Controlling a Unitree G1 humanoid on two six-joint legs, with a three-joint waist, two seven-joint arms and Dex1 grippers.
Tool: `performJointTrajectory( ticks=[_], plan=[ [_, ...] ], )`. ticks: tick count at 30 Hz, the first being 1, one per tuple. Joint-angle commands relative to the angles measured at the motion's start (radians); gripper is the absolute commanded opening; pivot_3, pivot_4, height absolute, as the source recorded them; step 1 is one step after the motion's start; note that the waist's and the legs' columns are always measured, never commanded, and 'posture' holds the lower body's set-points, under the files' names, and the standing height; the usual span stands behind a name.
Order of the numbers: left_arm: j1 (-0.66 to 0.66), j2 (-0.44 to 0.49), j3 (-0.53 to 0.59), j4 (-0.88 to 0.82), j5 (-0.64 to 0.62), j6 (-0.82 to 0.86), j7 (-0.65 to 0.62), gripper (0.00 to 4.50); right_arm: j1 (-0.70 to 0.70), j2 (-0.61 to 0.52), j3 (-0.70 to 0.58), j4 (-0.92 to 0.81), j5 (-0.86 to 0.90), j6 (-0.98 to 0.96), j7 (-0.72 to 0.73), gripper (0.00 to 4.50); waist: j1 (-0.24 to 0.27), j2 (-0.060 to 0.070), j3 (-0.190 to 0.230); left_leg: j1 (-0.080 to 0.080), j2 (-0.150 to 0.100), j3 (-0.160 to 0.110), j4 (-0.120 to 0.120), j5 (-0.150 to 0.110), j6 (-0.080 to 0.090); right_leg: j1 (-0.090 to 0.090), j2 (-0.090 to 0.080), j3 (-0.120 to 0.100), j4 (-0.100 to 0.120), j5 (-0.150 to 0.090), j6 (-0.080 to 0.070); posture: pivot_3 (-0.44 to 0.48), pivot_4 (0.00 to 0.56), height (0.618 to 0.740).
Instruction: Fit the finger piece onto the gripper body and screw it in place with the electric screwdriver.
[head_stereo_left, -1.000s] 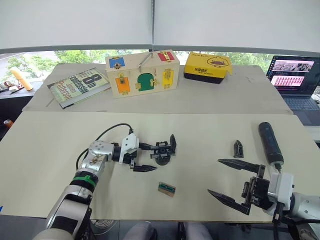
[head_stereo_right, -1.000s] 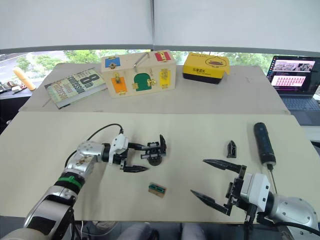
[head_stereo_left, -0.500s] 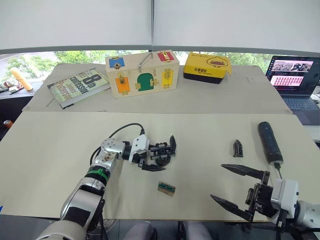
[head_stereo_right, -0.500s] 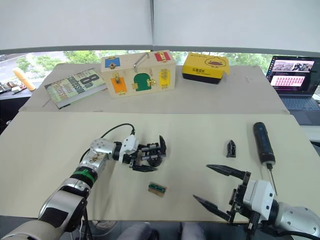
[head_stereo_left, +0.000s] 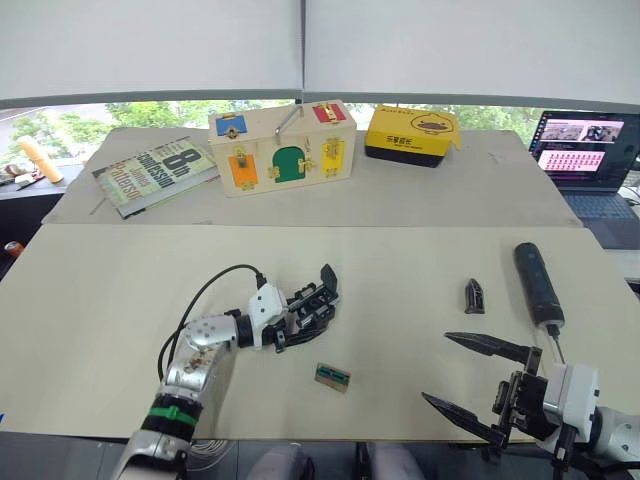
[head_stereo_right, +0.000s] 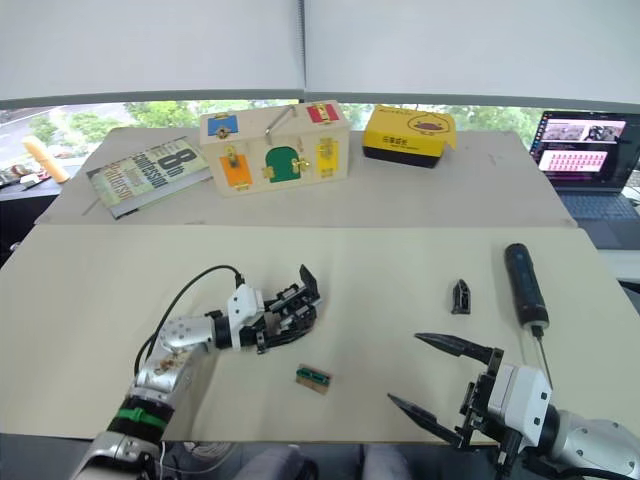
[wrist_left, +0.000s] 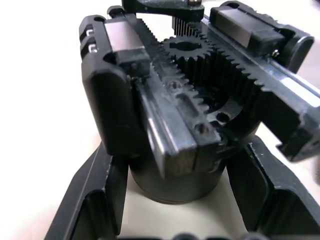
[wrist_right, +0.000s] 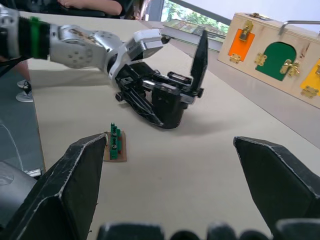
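The gripper body (head_stereo_left: 313, 304), a black geared block with one pointed finger sticking up, lies tilted left of the table's middle. My left gripper (head_stereo_left: 296, 320) is shut on its round base. In the left wrist view its fingers (wrist_left: 92, 200) press both sides of that base (wrist_left: 175, 180). The finger piece (head_stereo_left: 473, 295), a small black wedge, lies on the table at the right. Just right of it lies the electric screwdriver (head_stereo_left: 535, 283), bit toward me. My right gripper (head_stereo_left: 436, 367) hangs open near the front edge, below the wedge, holding nothing.
A small green-and-tan rectangle (head_stereo_left: 333, 376) lies between the two grippers. At the back stand a wooden lock box (head_stereo_left: 283, 146), a yellow box (head_stereo_left: 413, 134) and a book (head_stereo_left: 157, 172). A laptop (head_stereo_left: 585, 150) sits at the far right.
My left gripper has closed round the gripper body's base and tilted it, but has hardly moved from its place. The right gripper has sunk slightly toward the front edge, still open.
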Motion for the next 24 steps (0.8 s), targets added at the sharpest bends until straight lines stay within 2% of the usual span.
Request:
performJointTrajectory(
  ticks=[1, 4, 9, 15, 17, 20, 24],
  plan=[
    [0.070, -0.041, 0.001, -0.214, 0.033, 0.124, 0.190, 2.30, -0.021, 0.000, -0.006, -0.007, 0.013, -0.031, 0.016, 4.50, 0.006, 0.000, 0.000, 0.000, 0.000, 0.000, 0.000, 0.000, 0.000, 0.000, 0.000, 0.000, 0.000, 0.000, 0.000, 0.000, 0.150, 0.740],
    [0.110, -0.084, -0.002, -0.266, 0.060, 0.180, 0.307, 2.30, -0.044, -0.004, 0.001, 0.008, 0.013, -0.030, 0.031, 4.50, 0.017, 0.000, 0.000, 0.000, 0.000, 0.000, 0.000, 0.000, 0.000, 0.000, 0.000, 0.000, 0.000, 0.000, 0.000, 0.000, 0.150, 0.740],
    [0.167, -0.119, -0.049, -0.288, 0.105, 0.173, 0.405, 2.30, -0.074, -0.013, -0.010, 0.036, 0.022, -0.029, 0.064, 4.50, 0.022, 0.000, 0.000, 0.000, 0.000, 0.000, -0.001, 0.000, 0.000, 0.000, 0.000, 0.000, 0.000, 0.000, 0.000, 0.000, 0.150, 0.740],
    [0.168, -0.139, -0.071, -0.295, 0.083, 0.247, 0.438, 2.30, -0.092, -0.013, -0.020, 0.056, 0.037, -0.028, 0.091, 4.50, 0.026, 0.001, 0.000, 0.001, 0.000, 0.000, 0.000, 0.000, -0.001, 0.001, 0.000, 0.000, 0.000, 0.000, 0.000, 0.000, 0.150, 0.740],
    [0.159, -0.122, -0.072, -0.288, 0.084, 0.252, 0.431, 3.35, -0.097, -0.010, -0.020, 0.065, 0.035, -0.032, 0.099, 4.50, 0.027, 0.001, 0.000, 0.002, 0.000, 0.000, 0.000, 0.000, -0.001, 0.002, 0.000, 0.000, 0.000, 0.000, 0.001, 0.000, 0.150, 0.740],
    [0.144, -0.092, -0.059, -0.274, 0.057, 0.259, 0.401, 4.48, -0.101, -0.004, -0.017, 0.074, 0.031, -0.040, 0.106, 4.50, 0.027, 0.001, -0.001, 0.002, 0.000, 0.000, 0.000, -0.001, -0.002, 0.002, 0.000, 0.000, 0.000, 0.000, 0.001, 0.000, 0.150, 0.740],
    [0.121, 0.026, -0.026, -0.249, -0.023, 0.255, 0.233, 4.48, -0.103, 0.004, -0.010, 0.085, 0.023, -0.055, 0.112, 4.50, 0.021, 0.001, -0.001, 0.002, 0.000, 0.000, 0.000, -0.003, -0.006, 0.002, 0.000, 0.000, 0.001, 0.000, 0.000, 0.000, 0.150, 0.740]
  ],
)
